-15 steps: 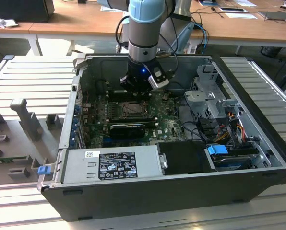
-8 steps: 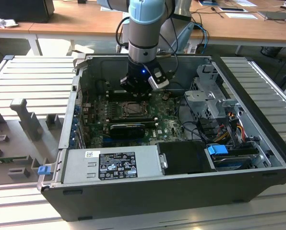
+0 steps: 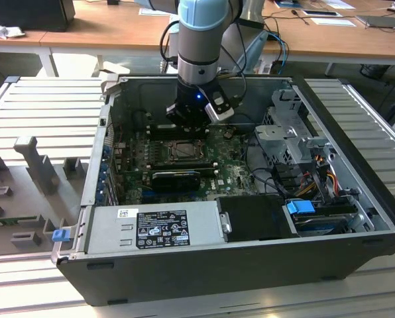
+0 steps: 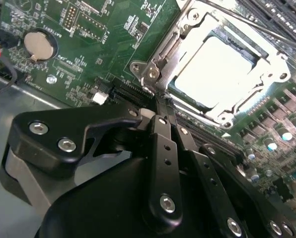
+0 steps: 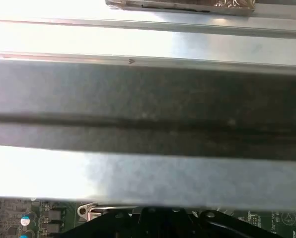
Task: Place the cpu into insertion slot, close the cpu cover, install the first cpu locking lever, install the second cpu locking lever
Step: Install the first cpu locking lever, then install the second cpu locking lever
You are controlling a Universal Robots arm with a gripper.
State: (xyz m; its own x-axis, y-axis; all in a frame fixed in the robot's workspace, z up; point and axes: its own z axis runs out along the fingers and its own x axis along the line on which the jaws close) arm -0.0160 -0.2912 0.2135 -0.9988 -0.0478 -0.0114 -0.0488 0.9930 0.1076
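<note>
Gripper [image 4: 158, 116] was pressed together, holding nothing, just beside the cover [image 4: 187, 34] corner. Cpu [image 4: 215, 69] sat in the slot w/ cover down over it. Risk: fingers could slip off a lever & scrape the board [image 4: 88, 29].

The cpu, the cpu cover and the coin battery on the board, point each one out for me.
cpu [image 4: 215, 74], second wrist view, middle of its bright metal face.
cpu cover [image 4: 160, 57], second wrist view, frame edge beside the chip.
coin battery [image 4: 40, 44], second wrist view, centre of the round cell.

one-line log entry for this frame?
stage: cpu seated in socket | cpu cover closed over it | gripper: shut, empty, at cover corner
</note>
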